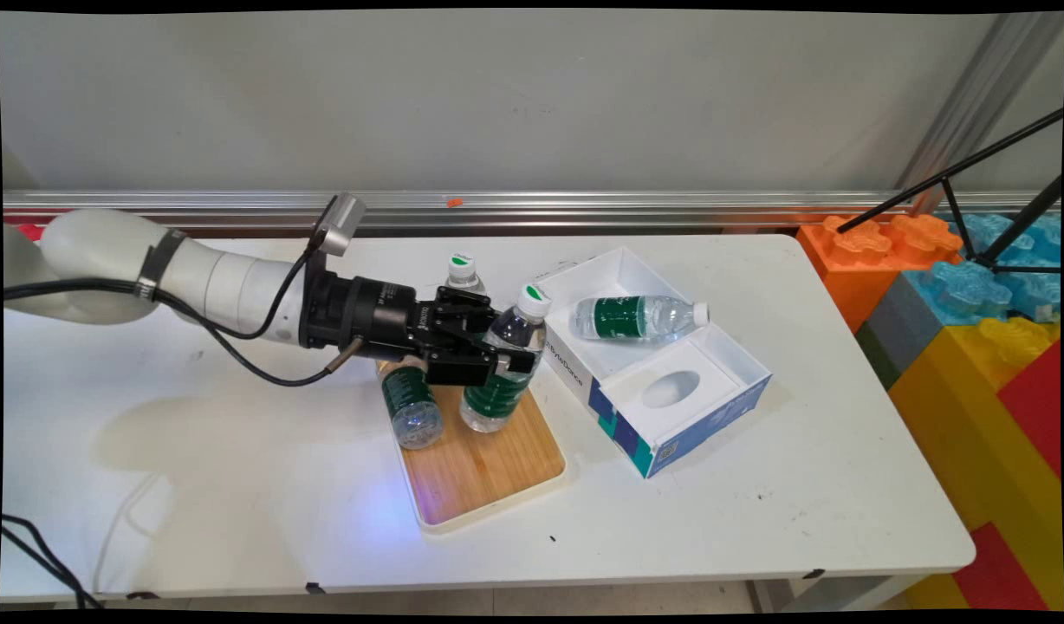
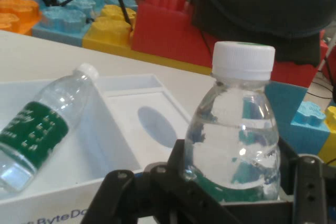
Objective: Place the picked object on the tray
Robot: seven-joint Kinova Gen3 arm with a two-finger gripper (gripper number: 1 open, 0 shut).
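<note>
Your black two-finger gripper [image 1: 508, 354] has its jaws closed round the clear plastic water bottle with the green label and white cap [image 1: 502, 364], gripping at the label band just under the shoulder. The hand view confirms it: the bottle [image 2: 239, 129] fills the space between the jaws, cap well above them.

The held bottle is tilted, cap leaning away from the wrist, base over the bamboo-topped white tray [image 1: 480, 464]. You can't tell from either view whether the base touches the board or hangs just clear.

Risks from here:
- The grip sits high on a soft, water-filled body. The weight hangs below the jaws, so the bottle can pivot or slip through them, more so because the label looks smooth.
- A second green-labelled bottle [image 1: 411, 406] lies or leans just under the gripper body, on the wrist side of the jaws. Any drop or rotation of the hand likely knocks it off the tray.
- A third bottle with a white cap [image 1: 463, 272] stands just behind the jaws, partly hidden. Sideways travel that way clips it.
- Beyond the fingertips sits the open white and blue cardboard box [image 1: 662, 429], near wall close to the held bottle. It already holds a fourth bottle lying on its side [image 1: 640, 317]. A low pass catches that wall and shoves the box along the white table [image 1: 757, 520].
</note>
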